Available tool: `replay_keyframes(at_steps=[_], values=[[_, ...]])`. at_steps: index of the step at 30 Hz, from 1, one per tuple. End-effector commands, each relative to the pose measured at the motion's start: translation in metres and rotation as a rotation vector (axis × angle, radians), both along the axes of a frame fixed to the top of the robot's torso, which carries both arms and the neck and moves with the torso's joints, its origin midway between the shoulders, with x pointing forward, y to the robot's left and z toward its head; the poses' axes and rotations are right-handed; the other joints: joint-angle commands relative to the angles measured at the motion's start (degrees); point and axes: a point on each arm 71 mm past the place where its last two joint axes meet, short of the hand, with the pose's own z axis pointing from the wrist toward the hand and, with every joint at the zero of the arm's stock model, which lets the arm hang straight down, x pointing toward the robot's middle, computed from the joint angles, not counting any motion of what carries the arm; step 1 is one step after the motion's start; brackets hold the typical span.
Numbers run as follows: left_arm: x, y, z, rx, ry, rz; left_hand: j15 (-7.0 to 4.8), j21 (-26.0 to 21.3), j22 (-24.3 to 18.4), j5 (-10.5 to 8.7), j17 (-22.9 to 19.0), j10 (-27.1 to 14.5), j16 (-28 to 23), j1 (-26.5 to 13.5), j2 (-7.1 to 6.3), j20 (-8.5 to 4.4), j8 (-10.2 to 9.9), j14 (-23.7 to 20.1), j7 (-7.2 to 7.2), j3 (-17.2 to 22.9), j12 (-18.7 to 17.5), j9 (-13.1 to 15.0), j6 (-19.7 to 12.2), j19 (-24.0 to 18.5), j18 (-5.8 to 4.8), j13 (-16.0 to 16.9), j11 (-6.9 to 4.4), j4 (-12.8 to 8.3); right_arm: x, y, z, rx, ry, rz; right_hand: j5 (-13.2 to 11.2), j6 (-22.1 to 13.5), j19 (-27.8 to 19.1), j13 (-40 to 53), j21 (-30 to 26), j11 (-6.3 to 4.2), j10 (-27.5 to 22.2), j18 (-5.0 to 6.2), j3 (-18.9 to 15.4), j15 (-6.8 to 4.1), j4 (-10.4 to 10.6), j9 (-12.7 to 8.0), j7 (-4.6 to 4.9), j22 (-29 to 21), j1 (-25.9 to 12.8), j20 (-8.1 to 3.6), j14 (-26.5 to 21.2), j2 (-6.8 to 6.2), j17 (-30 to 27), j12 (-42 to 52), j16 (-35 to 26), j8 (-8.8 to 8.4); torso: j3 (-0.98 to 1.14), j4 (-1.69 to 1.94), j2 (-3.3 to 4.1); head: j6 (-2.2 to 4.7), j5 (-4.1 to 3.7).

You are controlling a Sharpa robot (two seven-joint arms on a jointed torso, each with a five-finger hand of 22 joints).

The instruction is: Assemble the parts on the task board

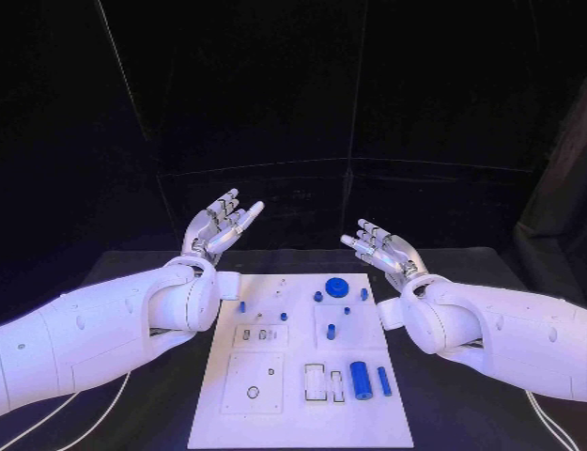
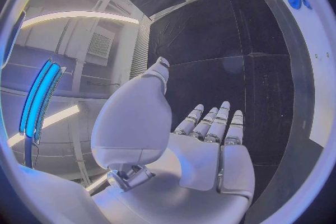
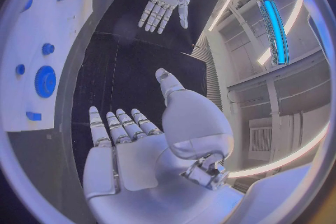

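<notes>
With the left hand (image 1: 222,224) and right hand (image 1: 385,248) both spread wide and holding nothing beyond the task board (image 1: 225,413), the large blue cylinder (image 1: 360,380) near its near right looks light, rigid and slick, best pinched across its middle.

You're looking at a lab or test cell. Black curtains (image 1: 293,94) enclose the black worktop (image 1: 470,272); ceiling light strips (image 2: 77,15) and a wall vent (image 2: 100,43) show beyond.

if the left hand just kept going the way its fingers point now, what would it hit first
Probably nothing. The left hand is open beyond the far edge of the task board, fingers aimed away over bare black table. That way looks free as far as the head view shows, though depth is unclear.
</notes>
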Motion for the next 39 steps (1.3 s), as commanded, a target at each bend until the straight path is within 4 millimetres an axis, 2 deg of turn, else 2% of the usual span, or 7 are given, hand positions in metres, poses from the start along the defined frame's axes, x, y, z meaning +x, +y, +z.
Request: replay_keyframes(at_steps=[1,3,5,10,13,19,39], values=[[0.0,-0.004,0.004,-0.05,-0.042,-0.056,0.11,0.29,0.06,0.35,0.11,0.33,0.33,0.66,0.09,0.36,0.41,0.72,6.24,0.05,0.31,0.09,0.47,0.07,0.44,0.1,0.56,0.21,0.0,0.01,-0.001,-0.005,0.021,0.178,-2.8,9.96,16.08,1.17,5.26,2.57,12.38,2.98,3.23,2.5,-6.85,1.17,7.74,2.63,9.3,0.21,14.98,0.46,1.59,2.11,3.58,1.97,-0.01,0.0,0.0,0.0,0.0],[0.0,-0.004,0.004,-0.05,-0.042,-0.056,0.29,0.38,0.12,0.34,0.36,1.19,0.71,0.8,0.48,0.39,0.56,2.13,6.7,0.25,0.49,0.19,1.17,0.29,0.34,0.22,1.01,0.17,0.0,0.01,-0.002,-0.014,0.027,0.202,-3.26,16.56,23.83,2.12,8.29,3.12,22.48,4.27,4.19,2.17,-8.46,1.94,8.01,3.87,10.87,0.09,26.26,0.48,2.66,4.36,6.74,3.46,-0.01,0.0,0.0,0.0,0.0],[0.0,-0.004,0.004,-0.05,-0.042,-0.056,0.68,0.82,0.44,0.32,0.94,3.95,1.82,1.24,1.56,0.46,1.05,5.7,7.37,0.83,1.11,0.49,3.2,1.64,0.15,0.6,1.69,-0.02,0.001,0.011,-0.003,-0.019,0.03,0.216,-3.87,25.95,29.31,3.19,10.95,1.88,35.47,6.06,5.25,0.45,-9.9,2.99,7.63,4.72,12.16,-0.08,38.61,0.51,3.64,7.55,10.16,5.72,-0.01,0.0,0.0,0.0,0.0],[-0.001,0.013,0.009,-0.059,-0.062,-0.056,1.32,5.63,3.18,0.32,3.48,21.7,7.62,3.11,4.22,0.37,3.91,23.02,8.5,1.7,5.66,1.98,14.42,14.45,-0.69,2.65,3.0,-1.14,0.024,-0.017,0.023,-0.278,-0.241,0.168,-5.53,39.27,36.92,2.44,14.65,-0.45,44.19,7.1,7.69,-2.59,-10.38,3.64,6.0,5.67,13.81,-2.32,48.5,-0.72,3.27,8.81,11.65,7.96,-0.18,-0.09,1.17,-0.57,0.17],[-0.003,0.016,0.011,-0.062,-0.068,-0.059,-0.8,12.46,6.48,0.35,4.33,35.43,10.56,4.04,5.15,0.33,6.43,30.65,7.76,1.37,9.53,3.14,24.04,31.44,1.36,3.9,1.39,-2.69,0.031,-0.019,0.036,-0.331,-0.304,0.172,-6.23,41.97,39.95,2.05,16.47,-1.4,47.65,6.85,9.52,-4.03,-10.35,3.16,5.31,6.17,14.09,-3.9,52.71,-1.8,2.74,7.96,11.28,7.57,-0.23,0.09,1.56,-0.47,0.09],[-0.008,0.017,0.016,-0.065,-0.075,-0.089,-2.91,14.92,6.83,0.18,4.27,41.54,11.71,4.96,6.32,-0.67,8.13,38.1,6.47,0.4,9.92,3.62,34.62,39.97,2.63,3.02,-0.26,-5.5,0.04,-0.021,0.057,-0.467,-0.4,0.196,-6.37,45.62,43.34,2.07,20.04,-2.64,52.5,6.78,12.36,-5.79,-10.33,2.61,4.55,7.62,14.11,-6.07,58.93,-3.57,2.71,6.23,10.52,6.73,-0.46,0.5,2.8,-0.45,-0.42],[-0.041,0.012,0.033,-0.11,-0.068,-0.194,-3.85,14.17,5.34,0.25,3.25,44.81,9.85,5.07,7.81,-1.74,6.12,42.41,6.04,-1.02,7.27,2.25,37.69,45.52,2.55,2.31,-0.81,-9.06,0.04,0.012,0.067,-1.176,-0.57,0.384,-6.57,50.99,50.35,2.15,36.81,-5.69,59.9,6.92,14.08,-10.48,-9.88,2.51,2.09,16.63,11.4,-10.78,76.6,-8.06,7.53,2.23,14.5,3.76,-1.76,1.8,8.16,-0.36,-1.95]])
